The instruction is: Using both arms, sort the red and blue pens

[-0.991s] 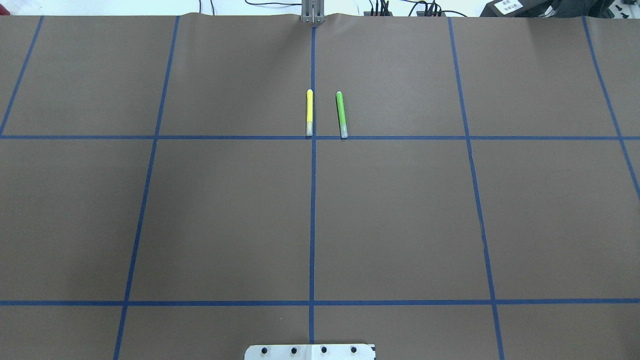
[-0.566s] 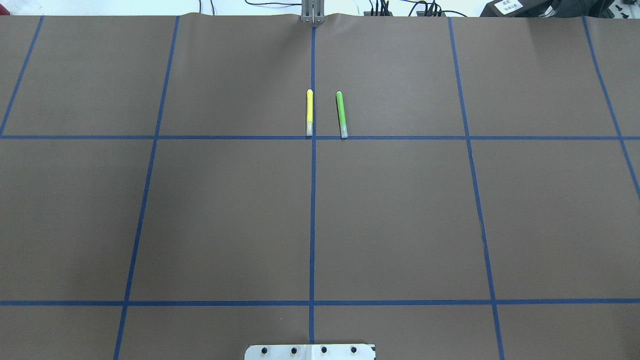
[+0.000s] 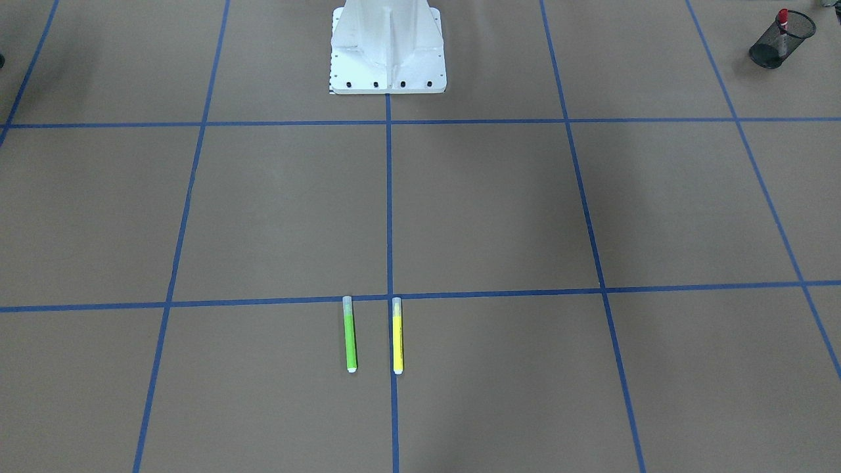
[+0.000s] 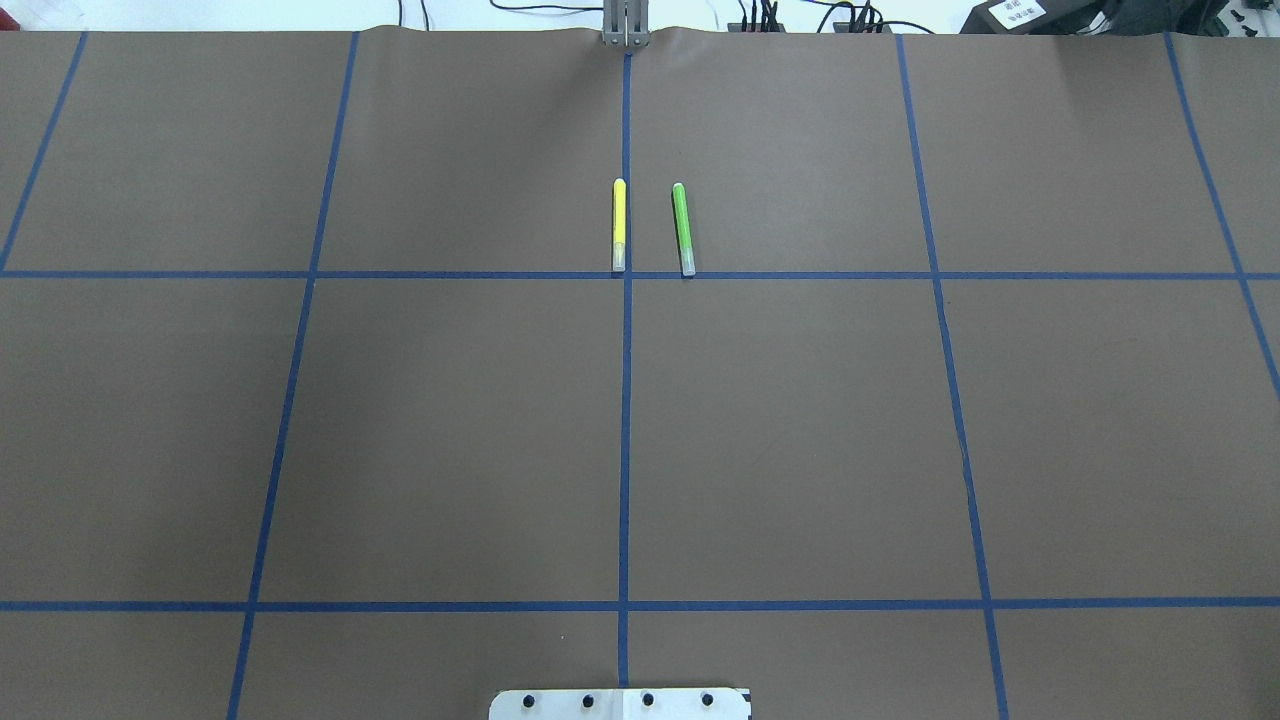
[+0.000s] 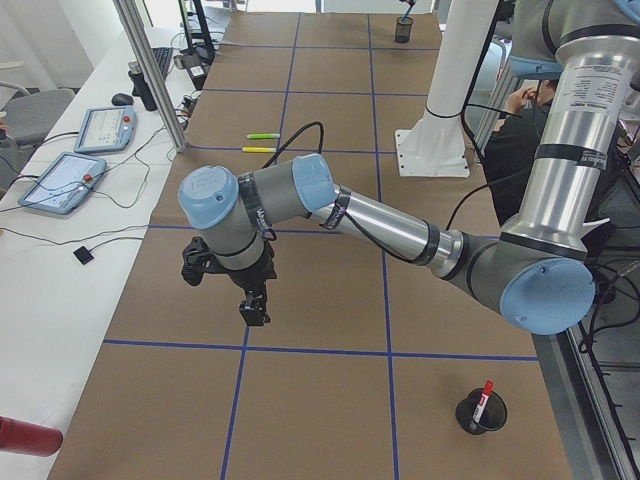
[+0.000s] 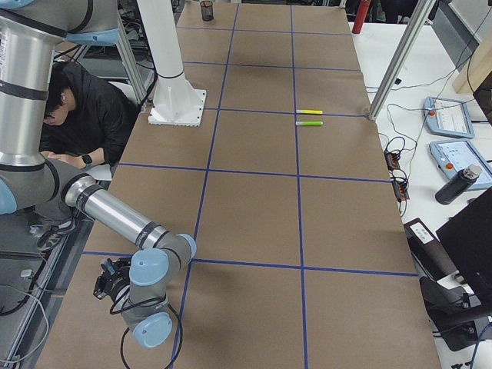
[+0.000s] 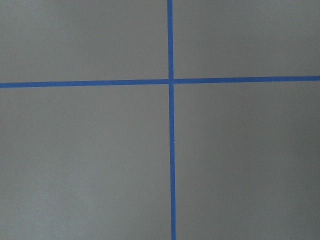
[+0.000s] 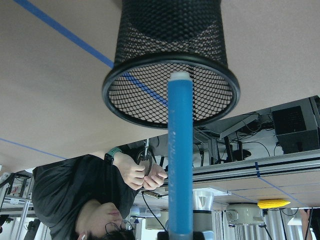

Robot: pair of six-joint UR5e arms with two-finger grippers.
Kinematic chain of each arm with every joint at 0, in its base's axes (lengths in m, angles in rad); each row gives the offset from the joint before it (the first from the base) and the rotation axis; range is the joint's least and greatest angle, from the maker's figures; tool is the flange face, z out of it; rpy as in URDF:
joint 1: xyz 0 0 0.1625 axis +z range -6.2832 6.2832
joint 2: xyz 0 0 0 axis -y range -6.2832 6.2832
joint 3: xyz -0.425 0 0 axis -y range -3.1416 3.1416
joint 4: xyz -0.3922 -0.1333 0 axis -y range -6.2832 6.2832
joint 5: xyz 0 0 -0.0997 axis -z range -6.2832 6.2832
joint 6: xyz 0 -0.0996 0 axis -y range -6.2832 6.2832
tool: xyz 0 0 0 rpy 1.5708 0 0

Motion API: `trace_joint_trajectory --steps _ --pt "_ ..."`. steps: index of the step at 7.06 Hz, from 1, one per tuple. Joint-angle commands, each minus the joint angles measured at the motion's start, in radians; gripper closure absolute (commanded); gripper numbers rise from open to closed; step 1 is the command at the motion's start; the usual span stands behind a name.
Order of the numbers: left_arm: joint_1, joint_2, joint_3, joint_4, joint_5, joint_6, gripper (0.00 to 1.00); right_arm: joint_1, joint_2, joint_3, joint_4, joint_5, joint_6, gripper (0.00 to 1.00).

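Brown-paper table (image 4: 800, 420) with blue tape grid. Grey-silver left arm (image 5: 400, 225) stretched over one end. Left fingers (image 5: 253, 312), black, hang above bare paper; cannot tell gap. Right arm (image 6: 115, 215) low at opposite end, right fingers (image 6: 106, 283) clamped on slim blue pen (image 8: 180, 160), pale tip at mouth of black mesh cup (image 8: 170, 30). Second mesh cup (image 5: 469, 420), left corner, holds red-capped white marker (image 5: 484, 393). Slim green pen (image 4: 683, 228), slim yellow pen (image 4: 619, 225) side by side near table's middle.

Readable text: none, anywhere.
Left arm (image 5: 586, 110) sticker: print too small to read.
Black box (image 4: 1005, 16) label, far right: illegible.
Blue pen (image 8: 180, 150) barrel print: too faint.
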Motion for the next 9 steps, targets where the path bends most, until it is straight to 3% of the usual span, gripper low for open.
trace_joint_trajectory --steps 1,2,6,9 --pt "0.0 0.001 -0.016 0.001 0.0 0.003 0.0 0.0 0.025 -0.001 0.003 0.004 0.048 0.01" --pt "0.0 0.001 -0.018 0.0 -0.002 0.003 0.0 0.0 0.048 -0.002 0.043 0.001 0.062 0.0" --pt "0.0 -0.004 -0.018 -0.011 0.001 -0.005 0.0 -0.002 0.12 0.011 0.501 0.006 0.333 0.0" --pt "0.009 0.012 -0.019 -0.127 0.005 0.0 0.0 -0.009 0.201 0.021 0.956 0.046 0.514 0.0"
